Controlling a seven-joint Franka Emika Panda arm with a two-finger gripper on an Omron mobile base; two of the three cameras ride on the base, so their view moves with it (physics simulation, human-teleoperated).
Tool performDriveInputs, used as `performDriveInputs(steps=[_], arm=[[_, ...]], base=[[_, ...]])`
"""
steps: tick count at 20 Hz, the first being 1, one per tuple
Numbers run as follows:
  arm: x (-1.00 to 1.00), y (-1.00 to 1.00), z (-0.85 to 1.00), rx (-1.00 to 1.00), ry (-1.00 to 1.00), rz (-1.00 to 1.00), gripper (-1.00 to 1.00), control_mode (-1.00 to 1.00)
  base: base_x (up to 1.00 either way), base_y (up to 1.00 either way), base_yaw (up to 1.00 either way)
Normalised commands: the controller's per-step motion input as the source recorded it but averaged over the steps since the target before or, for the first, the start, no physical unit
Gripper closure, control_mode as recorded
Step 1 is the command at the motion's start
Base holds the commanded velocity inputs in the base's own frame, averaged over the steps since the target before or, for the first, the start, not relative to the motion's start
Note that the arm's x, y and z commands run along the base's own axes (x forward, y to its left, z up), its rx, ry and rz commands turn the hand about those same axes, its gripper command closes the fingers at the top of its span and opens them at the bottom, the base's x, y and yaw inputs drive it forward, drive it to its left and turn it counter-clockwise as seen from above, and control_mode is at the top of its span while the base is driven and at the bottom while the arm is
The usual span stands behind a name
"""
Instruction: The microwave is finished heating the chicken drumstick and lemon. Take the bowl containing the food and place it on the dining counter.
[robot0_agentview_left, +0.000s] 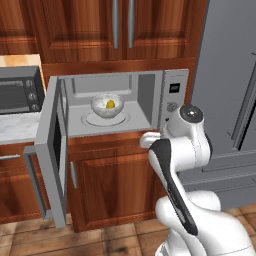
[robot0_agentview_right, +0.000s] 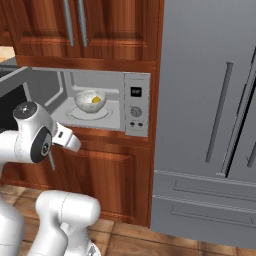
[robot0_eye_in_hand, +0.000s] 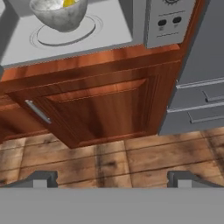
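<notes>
Microwave (robot0_agentview_left: 115, 102) door open; bowl (robot0_agentview_left: 107, 105) w/ lemon (robot0_agentview_left: 110, 104) sits on turntable (robot0_agentview_left: 105, 119) inside, untouched. Gripper (robot0_eye_in_hand: 112, 177) fingers wide apart, empty, below the opening. Grab + carry to dining counter left.

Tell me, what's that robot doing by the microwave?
It is getting ready to fetch food. The microwave door hangs open, and the bowl sits on the turntable with the lemon inside. The gripper is open and empty, below the oven, facing the wooden cabinet. Nothing is grabbed yet.
</notes>
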Motion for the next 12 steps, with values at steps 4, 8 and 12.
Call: performDriveInputs(steps=[4,8,12], arm=[[0.0,-0.01,0.0,0.0,0.0,0.0,-1.0,-1.0],[0.09,-0.04,0.0,0.0,0.0,0.0,-1.0,-1.0],[0.29,0.07,0.0,0.0,0.0,0.0,-1.0,-1.0]], base=[[0.0,0.0,0.0],[0.0,0.0,0.0],[0.0,0.0,0.0]])
